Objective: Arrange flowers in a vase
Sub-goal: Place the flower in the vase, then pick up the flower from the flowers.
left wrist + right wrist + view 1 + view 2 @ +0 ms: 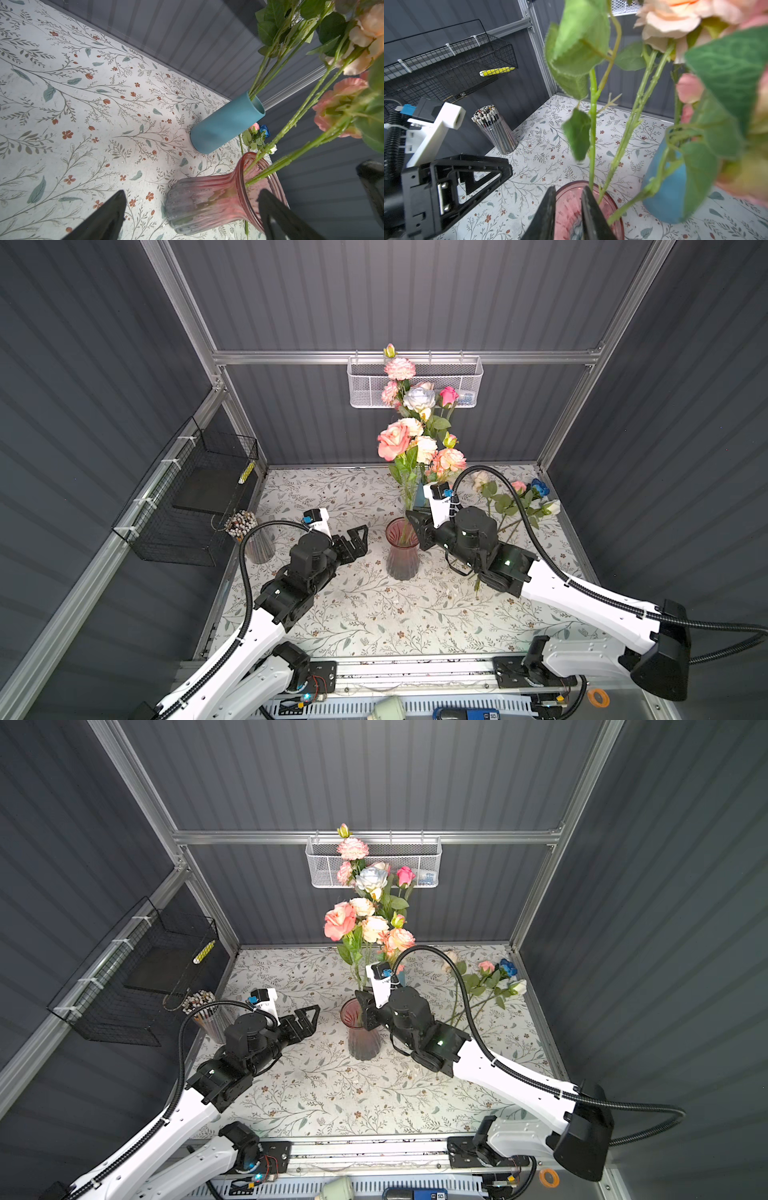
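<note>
Right tool (568, 190) is held slightly parted over the pink vase (402, 560), seemingly to free a flower stem (592, 128) stood inside; left tool (359, 540) is spread alongside; other flowers (518, 487) are laid on the tabletop (374, 614).

A robot test booth in a lab: grey ribbed wall panels (395, 294) held in an aluminium frame (291, 357), a left arm (257, 639) and right arm (590, 605) mounted on a metal rail (415, 668) at the near edge.

Dark ribbed walls (415, 302) on aluminium framing (291, 357); floral-print tabletop (374, 614); white mesh basket (461, 381) hung above far edge, black wire basket (187, 531) beside left edge.
</note>
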Available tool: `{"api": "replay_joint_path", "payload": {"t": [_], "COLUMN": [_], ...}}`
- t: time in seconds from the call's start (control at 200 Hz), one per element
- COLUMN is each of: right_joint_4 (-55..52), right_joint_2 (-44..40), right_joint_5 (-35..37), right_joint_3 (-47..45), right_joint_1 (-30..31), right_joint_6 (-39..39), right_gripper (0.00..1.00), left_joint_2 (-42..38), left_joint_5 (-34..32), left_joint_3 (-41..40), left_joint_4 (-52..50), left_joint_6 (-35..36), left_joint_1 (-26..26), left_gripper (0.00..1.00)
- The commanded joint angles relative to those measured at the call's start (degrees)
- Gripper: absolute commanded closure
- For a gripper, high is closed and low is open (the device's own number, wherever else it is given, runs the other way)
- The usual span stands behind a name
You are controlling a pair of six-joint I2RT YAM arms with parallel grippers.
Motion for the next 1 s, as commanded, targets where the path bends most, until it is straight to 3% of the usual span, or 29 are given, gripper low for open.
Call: {"api": "replay_joint_path", "payload": {"t": [0.0, 0.465, 0.84, 0.996], "right_joint_4": [-0.76, -1.98, -11.13, -18.81], "right_joint_2": [-2.00, -10.32, -21.00, -25.99], "right_joint_5": [0.77, -0.19, 12.72, 17.74], "right_joint_3": [-0.14, -1.04, -5.93, -6.84], "right_joint_1": [0.79, 4.68, 4.27, 0.49], "right_joint_6": [0.54, 2.09, 0.72, 1.62], "right_gripper": [0.75, 0.73, 0.66, 0.64], "left_joint_2": [0.80, 2.70, -3.08, -4.91], "left_joint_5": [0.81, 4.92, 4.91, 7.34], "left_joint_3": [0.66, 0.94, -1.78, -3.67], "left_joint_4": [1.36, 4.34, 4.69, 7.99], "left_joint_6": [0.27, 2.59, 6.13, 6.84], "left_joint_1": [-0.04, -0.03, -0.04, -0.04], "left_gripper": [0.01, 0.01, 0.01, 0.01]}}
